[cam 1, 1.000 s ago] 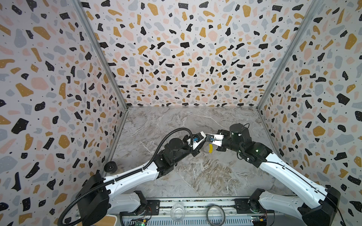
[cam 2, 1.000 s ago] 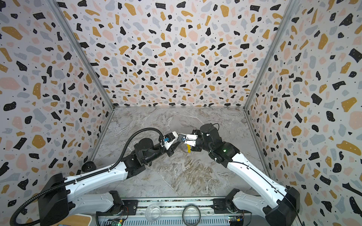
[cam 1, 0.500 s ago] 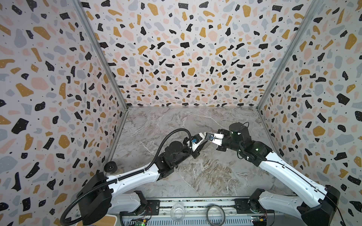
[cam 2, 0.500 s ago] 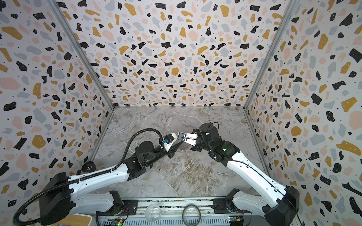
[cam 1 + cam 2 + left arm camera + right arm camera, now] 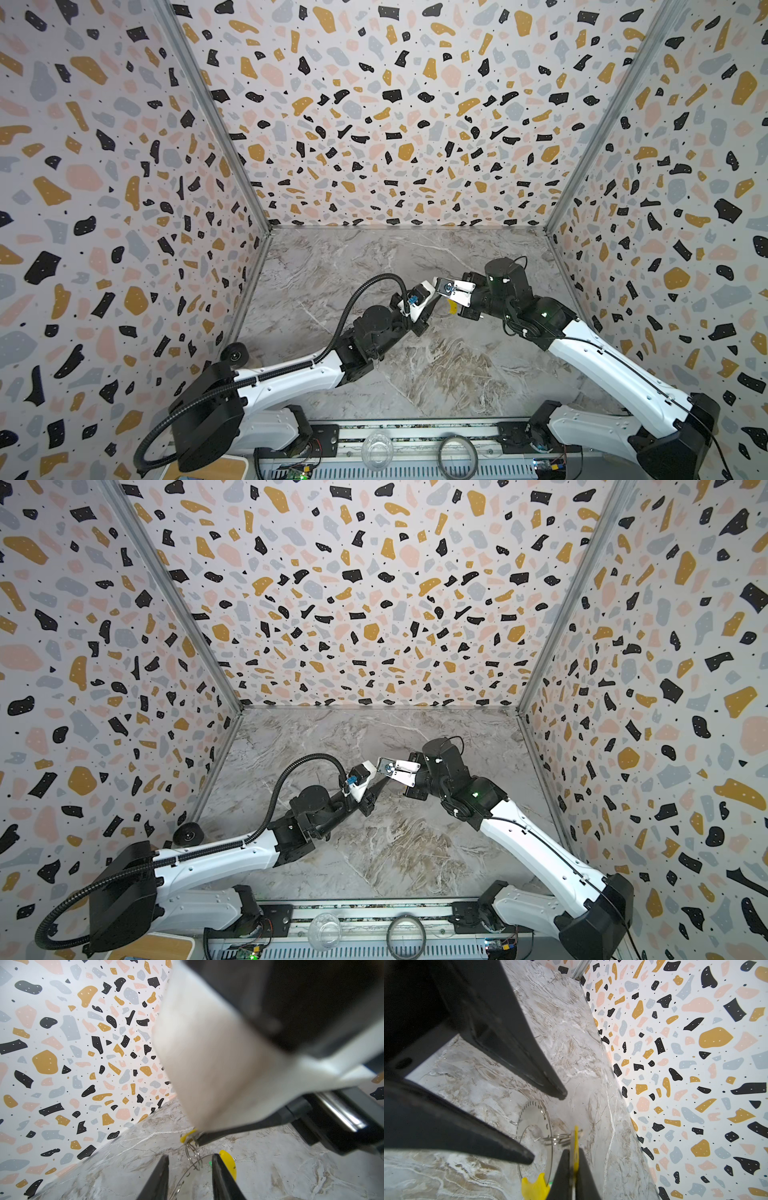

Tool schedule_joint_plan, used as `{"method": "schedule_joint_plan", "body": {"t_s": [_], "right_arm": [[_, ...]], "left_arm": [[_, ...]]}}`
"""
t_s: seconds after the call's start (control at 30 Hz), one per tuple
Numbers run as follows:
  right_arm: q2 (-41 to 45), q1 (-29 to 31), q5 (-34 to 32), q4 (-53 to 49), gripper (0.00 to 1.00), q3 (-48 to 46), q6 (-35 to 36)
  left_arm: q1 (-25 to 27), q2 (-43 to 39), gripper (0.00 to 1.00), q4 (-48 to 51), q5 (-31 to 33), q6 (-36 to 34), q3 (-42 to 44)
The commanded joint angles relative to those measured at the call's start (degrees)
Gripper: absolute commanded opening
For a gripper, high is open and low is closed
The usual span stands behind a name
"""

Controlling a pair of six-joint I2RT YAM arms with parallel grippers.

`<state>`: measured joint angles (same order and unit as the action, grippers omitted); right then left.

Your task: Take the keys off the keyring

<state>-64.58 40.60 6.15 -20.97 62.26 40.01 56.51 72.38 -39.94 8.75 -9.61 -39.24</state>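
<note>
- The grey marbled worktop fills the floor of the speckled booth. Both arms meet nose to nose above its middle.
- The right gripper has its jaws pressed together on a flat yellow piece seen edge-on, which I take for the yellow key tag.
- The left gripper faces the right gripper closely, jaws apart and holding nothing.
- The keyring, a thin wire loop, hangs just under the right gripper and seems lifted clear. Its yellow sleeve sits beside those jaws.
- Small split rings touch the tag just ahead of the right gripper's tips.
- A green speck near the right gripper may be the other tag; the keys themselves I cannot make out.
- Doing this step well, I judge: hold the right clamp firm and close the left jaws on bare wire near the right gripper, avoiding sleeve and split rings. Then slide the tag slowly, because slack wire swings.
</note>
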Motion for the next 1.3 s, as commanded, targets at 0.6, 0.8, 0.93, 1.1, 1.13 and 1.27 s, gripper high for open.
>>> {"method": "schedule_joint_plan", "body": {"t_s": [0.6, 0.8, 0.93, 1.1, 1.13, 1.27], "right_arm": [[-0.11, 0.27, 1.66, -0.56, 0.00, 4.09, -1.93], [-0.28, 0.27, 2.01, -0.65, 0.00, 4.14, -1.95], [-0.35, 0.27, 2.11, -0.73, 0.00, 3.99, -2.19], [-0.44, 0.31, 2.71, -0.74, 0.00, 4.09, -2.30], [-0.40, 0.27, 2.72, -0.74, 0.00, 4.11, -2.35], [-0.40, 0.27, 3.03, -0.83, 0.00, 4.01, -2.48]], "left_arm": [[1.63, 2.68, 0.30, -5.52, 4.12, -0.43, 0.55], [1.58, 3.56, 0.25, -6.28, 5.16, 0.35, 0.07], [1.62, 3.59, 0.25, -7.20, 5.64, 0.80, 0.24], [1.63, 3.57, 0.28, -7.96, 6.55, 1.38, 0.31], [1.65, 3.56, 0.28, -8.04, 6.76, 1.52, 0.33], [1.62, 3.21, 0.27, -9.11, 7.42, 1.78, 0.89]]}}
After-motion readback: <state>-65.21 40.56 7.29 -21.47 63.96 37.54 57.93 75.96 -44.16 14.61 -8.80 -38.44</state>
